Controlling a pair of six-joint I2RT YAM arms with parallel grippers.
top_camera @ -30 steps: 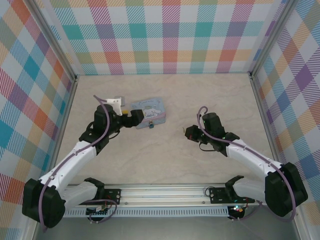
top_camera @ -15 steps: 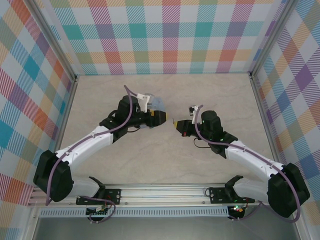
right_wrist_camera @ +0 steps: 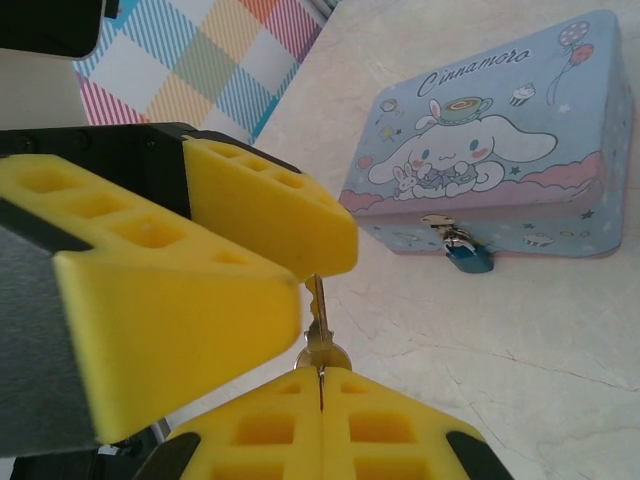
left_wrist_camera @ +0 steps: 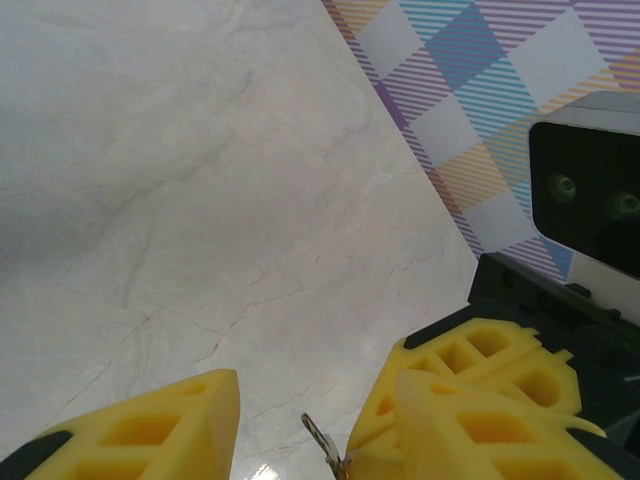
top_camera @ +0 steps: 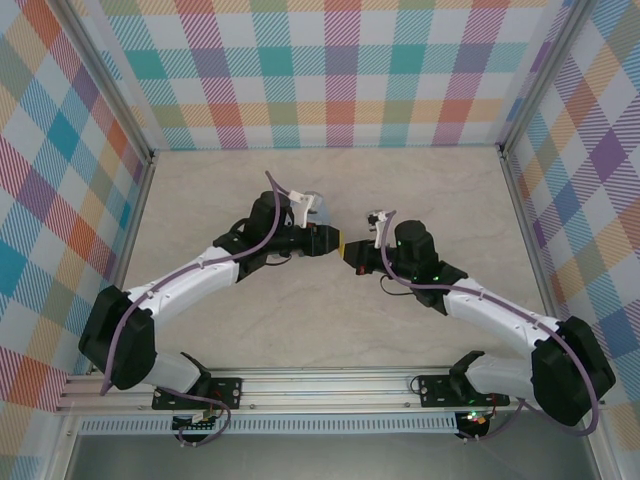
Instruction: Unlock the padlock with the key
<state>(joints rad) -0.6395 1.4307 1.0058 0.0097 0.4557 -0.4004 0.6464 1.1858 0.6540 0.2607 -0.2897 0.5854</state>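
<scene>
My right claw [right_wrist_camera: 320, 385] is clamped on the key [right_wrist_camera: 317, 315]. It pinches the looped head between its pads, so the blade sticks straight out past the fingertips. My left claw [left_wrist_camera: 315, 390] faces it tip to tip over the bench [left_wrist_camera: 200, 200], jaws partly apart, with one finger on each side of the blade. From the right wrist view I can't tell whether either finger touches the metal. From the left wrist the key shows as a thin sliver just beside one of that claw's fingers. Ahead of the right claw, past the key, the tin [right_wrist_camera: 480, 150] lies flat on the bench. The padlock [right_wrist_camera: 468, 256] hangs at the hasp on the tin's front wall, well apart from both claws.
</scene>
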